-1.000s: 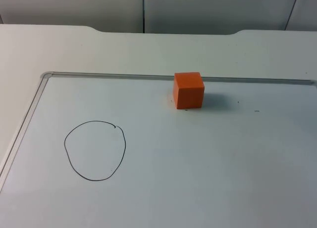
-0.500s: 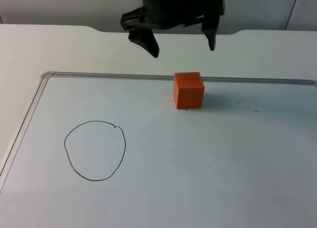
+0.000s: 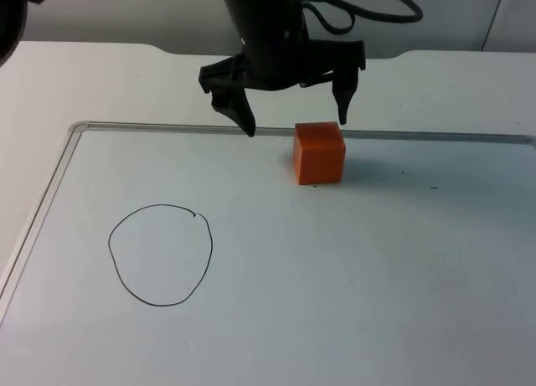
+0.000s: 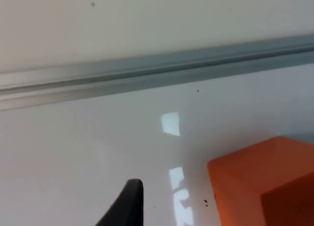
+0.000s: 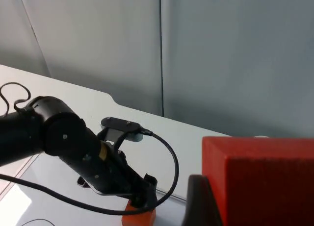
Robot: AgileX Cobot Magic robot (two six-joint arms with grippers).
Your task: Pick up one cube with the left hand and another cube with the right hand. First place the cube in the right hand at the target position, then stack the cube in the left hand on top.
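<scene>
My left end effector [image 3: 295, 122] hangs with its fingers spread wide apart, just above and behind the orange cube [image 3: 319, 152]. One fingertip [image 3: 248, 126] points down at the cube's nine o'clock side; the other [image 3: 342, 114] sits right over its top rear edge, at about one o'clock. Neither touches the cube. From my left wrist, a black fingertip [image 4: 128, 202] stands over the glossy surface with the orange cube [image 4: 267, 182] just beside it at three o'clock.

My right end effector is raised well off the bench and clamped on a red cube [image 5: 265, 179]; a dark finger [image 5: 198, 201] presses against its side. From up there I see my left arm [image 5: 59, 138] bent down over the orange cube [image 5: 139, 216].

The orange cube rests on the whiteboard [image 3: 335, 302], close to its far metal rim [image 3: 167, 127], at twelve o'clock of the board. A hand-drawn black circle [image 3: 160, 254] lies on the board well apart from the cube, toward eight o'clock. The whiteboard lies on the white bench [image 3: 84, 76], which ends at the grey partition wall [image 3: 126, 13].
</scene>
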